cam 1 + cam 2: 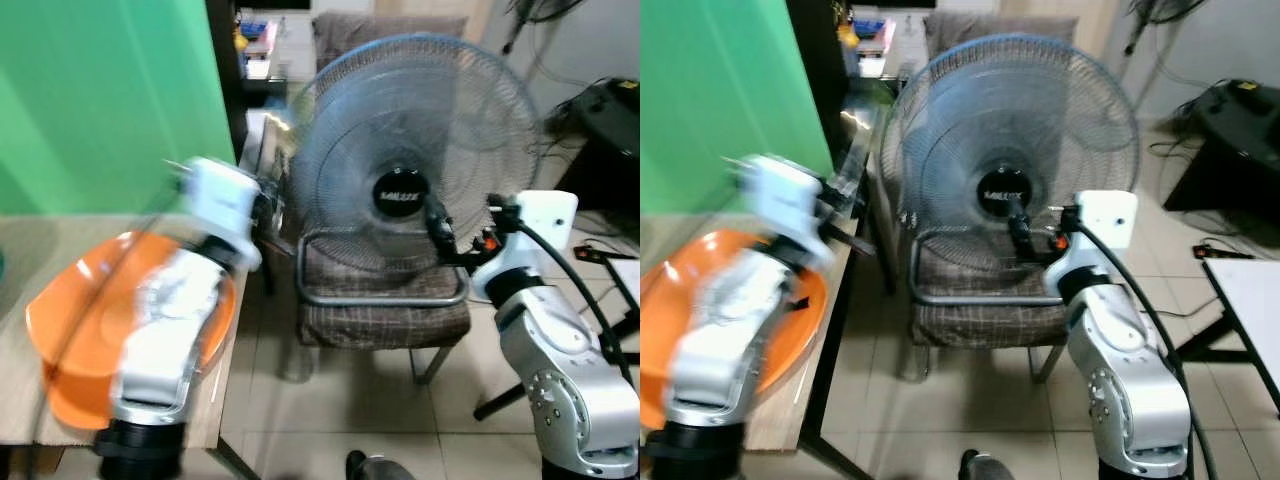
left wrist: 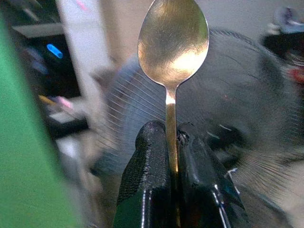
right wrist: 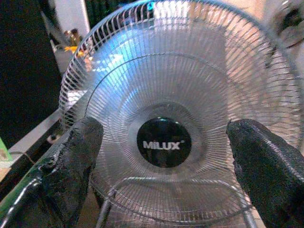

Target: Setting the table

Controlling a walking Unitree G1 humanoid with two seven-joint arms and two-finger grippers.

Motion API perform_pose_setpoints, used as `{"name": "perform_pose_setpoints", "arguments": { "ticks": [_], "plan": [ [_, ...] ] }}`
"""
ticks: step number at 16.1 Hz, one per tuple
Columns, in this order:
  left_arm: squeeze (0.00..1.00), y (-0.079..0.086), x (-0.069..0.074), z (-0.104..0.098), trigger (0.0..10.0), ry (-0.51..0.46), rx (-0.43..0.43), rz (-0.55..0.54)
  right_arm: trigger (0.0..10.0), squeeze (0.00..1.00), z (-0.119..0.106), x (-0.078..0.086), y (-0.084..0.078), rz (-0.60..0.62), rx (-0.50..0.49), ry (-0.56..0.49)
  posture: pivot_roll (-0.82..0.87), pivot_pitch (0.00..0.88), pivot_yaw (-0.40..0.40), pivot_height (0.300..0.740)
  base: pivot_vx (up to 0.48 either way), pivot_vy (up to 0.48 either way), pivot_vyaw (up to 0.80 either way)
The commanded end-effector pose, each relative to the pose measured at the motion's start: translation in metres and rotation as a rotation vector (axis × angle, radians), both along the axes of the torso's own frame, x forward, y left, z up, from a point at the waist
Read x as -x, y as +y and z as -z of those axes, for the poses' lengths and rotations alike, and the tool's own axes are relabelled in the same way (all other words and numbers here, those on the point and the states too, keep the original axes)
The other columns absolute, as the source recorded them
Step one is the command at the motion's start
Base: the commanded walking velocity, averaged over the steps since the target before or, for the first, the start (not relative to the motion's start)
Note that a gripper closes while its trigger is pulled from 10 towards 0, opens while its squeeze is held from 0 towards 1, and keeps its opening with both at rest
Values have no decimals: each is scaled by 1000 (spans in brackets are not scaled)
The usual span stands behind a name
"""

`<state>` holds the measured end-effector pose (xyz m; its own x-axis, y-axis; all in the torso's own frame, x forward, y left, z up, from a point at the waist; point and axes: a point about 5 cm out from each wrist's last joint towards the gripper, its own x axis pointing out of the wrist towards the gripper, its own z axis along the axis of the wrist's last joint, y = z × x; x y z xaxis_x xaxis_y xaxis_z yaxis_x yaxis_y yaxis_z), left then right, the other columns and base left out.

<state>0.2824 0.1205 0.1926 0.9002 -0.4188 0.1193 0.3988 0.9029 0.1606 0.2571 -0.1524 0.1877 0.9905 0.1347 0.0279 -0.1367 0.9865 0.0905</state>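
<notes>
head views show the left arm blurred and raised over two orange plates (image 1: 70, 330) on the table (image 1: 20, 400), the right arm held toward a fan (image 1: 415, 150). left wrist view has the left gripper (image 2: 172, 137) pinching a spoon (image 2: 173, 42) upright by its handle. right wrist view has the right gripper (image 3: 164, 142) spread wide, empty, facing the fan.

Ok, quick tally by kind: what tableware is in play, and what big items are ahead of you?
Spoon: 1, clamped in the left gripper
Orange plates: 2, on the table
Fan: 1, on the chair
Chair: 1
Total: 5
</notes>
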Motion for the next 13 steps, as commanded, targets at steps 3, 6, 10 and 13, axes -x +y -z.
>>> {"name": "perform_pose_setpoints", "arguments": {
  "ticks": [3, 6, 10, 13],
  "plan": [
    [0, 3, 1, 7, 10000, 26, -37, -3, 10000, 0, 1, 1, 5, -22, -8, -5, 53, 0, 33, 740, 0, 0, -781],
    [0, 4, 2, 4, 10000, 25, -25, -6, 10000, 0, -1, 2, 9, -58, -12, -17, 58, 0, 26, 740, 0, 0, -792],
    [0, 18, -2, 21, 10000, 127, -83, -181, 10000, 0, 4, -2, 2, 14, -1, 18, 67, 0, 17, 740, 0, 0, -800],
    [0, 31, 1, 33, 10000, 183, -12, -297, 10000, 0, 12, -3, -5, 68, 35, 36, 68, 0, 16, 740, 0, 0, -800]
  ]
}}
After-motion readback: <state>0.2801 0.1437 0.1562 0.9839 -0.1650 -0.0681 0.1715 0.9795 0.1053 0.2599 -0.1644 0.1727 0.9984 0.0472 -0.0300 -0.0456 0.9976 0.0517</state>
